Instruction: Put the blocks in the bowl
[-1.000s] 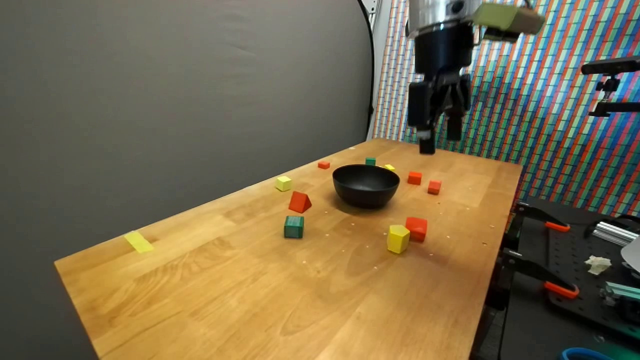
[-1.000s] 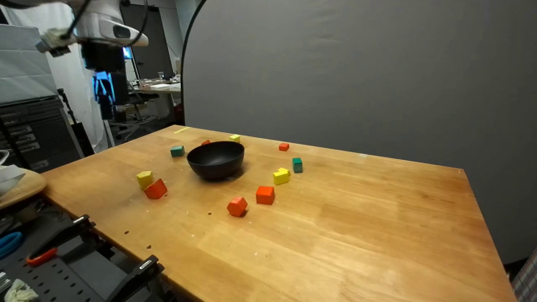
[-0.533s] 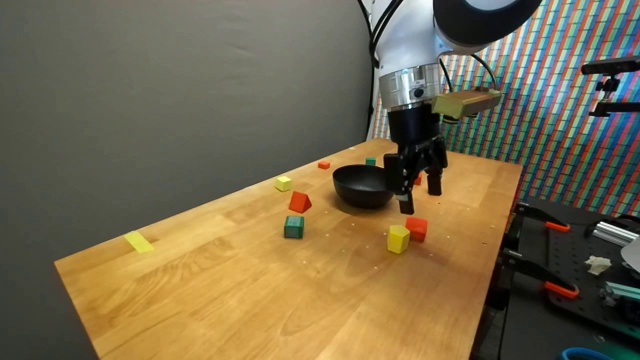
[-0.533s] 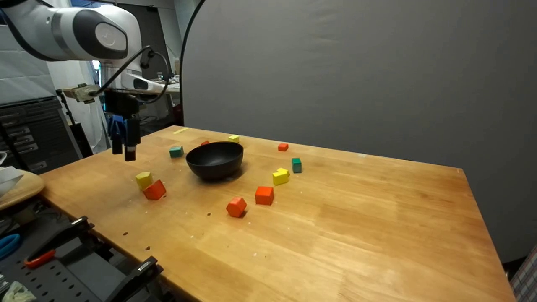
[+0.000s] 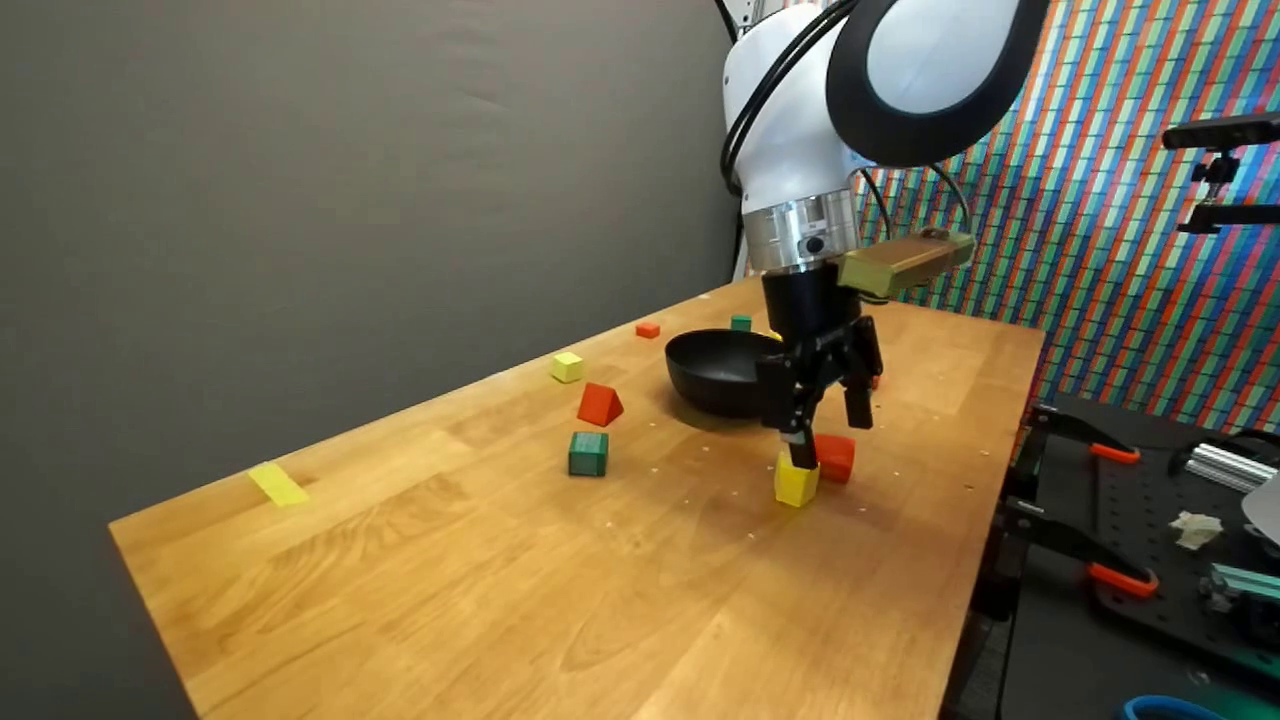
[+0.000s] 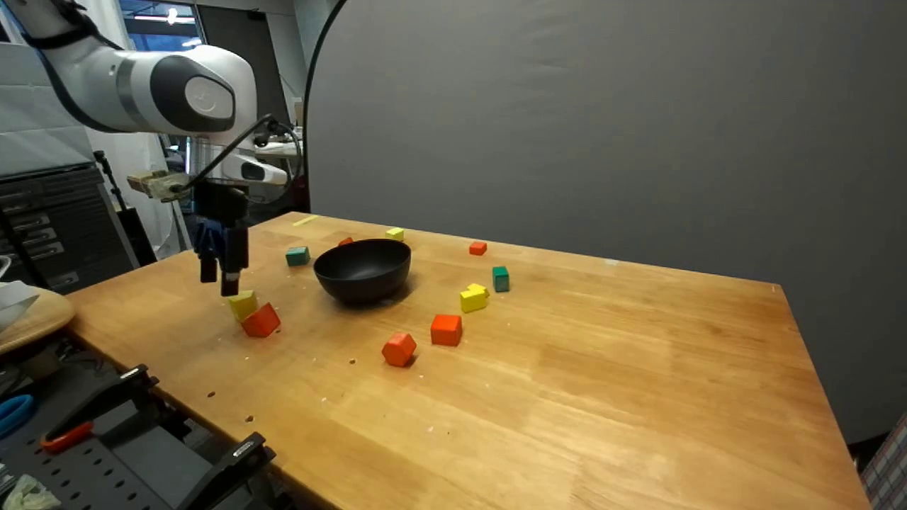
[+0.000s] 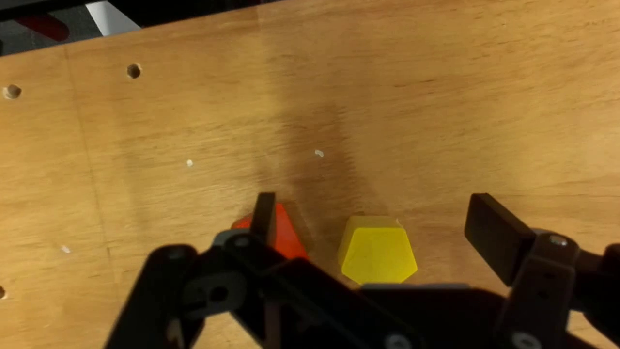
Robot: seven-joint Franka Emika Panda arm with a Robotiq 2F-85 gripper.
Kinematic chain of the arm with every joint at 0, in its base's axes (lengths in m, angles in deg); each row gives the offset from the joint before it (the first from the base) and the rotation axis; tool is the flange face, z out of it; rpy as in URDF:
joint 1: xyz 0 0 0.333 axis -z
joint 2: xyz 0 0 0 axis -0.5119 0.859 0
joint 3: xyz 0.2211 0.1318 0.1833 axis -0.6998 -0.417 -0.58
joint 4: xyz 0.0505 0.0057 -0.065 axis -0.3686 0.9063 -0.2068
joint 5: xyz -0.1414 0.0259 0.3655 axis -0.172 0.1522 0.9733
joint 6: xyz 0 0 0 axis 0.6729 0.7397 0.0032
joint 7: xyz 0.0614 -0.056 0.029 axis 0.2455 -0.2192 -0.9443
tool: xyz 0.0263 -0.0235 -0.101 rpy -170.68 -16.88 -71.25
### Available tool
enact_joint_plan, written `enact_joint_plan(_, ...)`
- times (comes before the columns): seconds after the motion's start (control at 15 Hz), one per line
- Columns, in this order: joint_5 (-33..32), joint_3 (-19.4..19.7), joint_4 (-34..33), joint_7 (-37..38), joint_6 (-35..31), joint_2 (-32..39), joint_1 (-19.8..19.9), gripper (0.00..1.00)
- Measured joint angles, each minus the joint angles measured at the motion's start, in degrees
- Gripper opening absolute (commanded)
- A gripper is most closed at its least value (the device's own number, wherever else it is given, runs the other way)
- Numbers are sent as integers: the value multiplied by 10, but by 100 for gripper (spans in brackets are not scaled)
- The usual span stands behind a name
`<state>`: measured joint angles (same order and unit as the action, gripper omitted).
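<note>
Behind the wooden table (image 5: 450, 580), a big gray screen (image 5: 350, 200) is standing, and a stripy, many-colored backdrop (image 5: 1150, 220) is showing at one end. Round and black, the bowl (image 6: 363, 271) is sitting on the table. Near it, the robot gripper (image 7: 380, 228) is hovering low over a five-sided yellow block (image 7: 379, 254). Its two fingers (image 7: 499, 240) are standing wide apart, and the wrist view is showing that block between them. Just beside it, a red block (image 5: 836, 457) is lying, partly hiding under a finger in the wrist view. On one side of the bowl, a red triangle block (image 5: 600, 404), a dark green block (image 5: 588, 454) and a yellow cube (image 5: 567, 367) are resting. On the opposite side, a red box-shaped block (image 6: 446, 330), another red block (image 6: 399, 350), another yellow block (image 6: 474, 300) and another green block (image 6: 501, 279) are resting. A small red block (image 6: 478, 248) and a flat strip of yellow tape (image 5: 278, 483) are lying near the table edge by the gray screen.
</note>
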<state>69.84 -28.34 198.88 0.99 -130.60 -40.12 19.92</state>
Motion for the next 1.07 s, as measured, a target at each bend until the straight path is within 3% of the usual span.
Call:
enact_joint_plan(0.27, 12, 13, -33, -27, -25, 56, 0, 100)
enact_joint_plan(0.4, 21, 18, -51, -43, -32, 77, 0, 73)
enact_joint_plan(0.87, 50, 21, -84, -83, -32, 122, 0, 20)
enact_joint_plan(1.07, 56, 20, -73, -85, -20, 109, -1, 24)
